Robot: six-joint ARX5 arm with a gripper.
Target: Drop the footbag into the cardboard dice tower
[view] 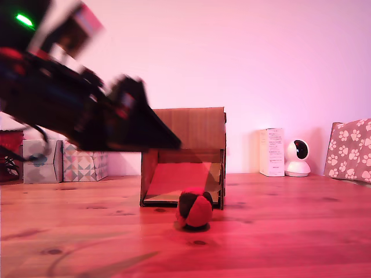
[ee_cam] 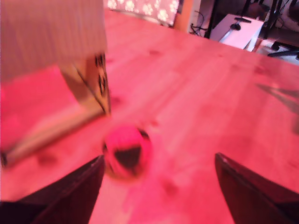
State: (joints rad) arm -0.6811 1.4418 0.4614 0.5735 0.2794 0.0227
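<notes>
- Right now your tool [ee_cam: 156, 186] is spread wide and holds nothing: in the wrist view its two dark fingers [ee_cam: 70, 196] stand apart, with nothing gripped between them.
- Your target, the small soft footbag of red and black panels [view: 195, 209], rests on the reddish wooden counter [view: 290, 231], just in front of the lower opening of the brown corrugated cardboard dice tower [view: 191, 128], with a gap of bare wood between it and the base.
- Note the relation that counts: in the wrist view the footbag [ee_cam: 127, 151] lies ahead of the tool and off its centre line, close by one finger rather than midway between the two.
- In the exterior view the arm hangs above the counter, high on the exterior view's left, its tip in front of the tower's upper panel, so the ball sits below it and toward the exterior view's right.
- Being round, the ball has no long axis to match, so finger angle matters little.
- Judging from this, you'll want to shift sideways until the ball is centred, then descend.
- Watch the tower's side wall [ee_cam: 100, 84]; it stands near the ball and could catch a finger.
</notes>
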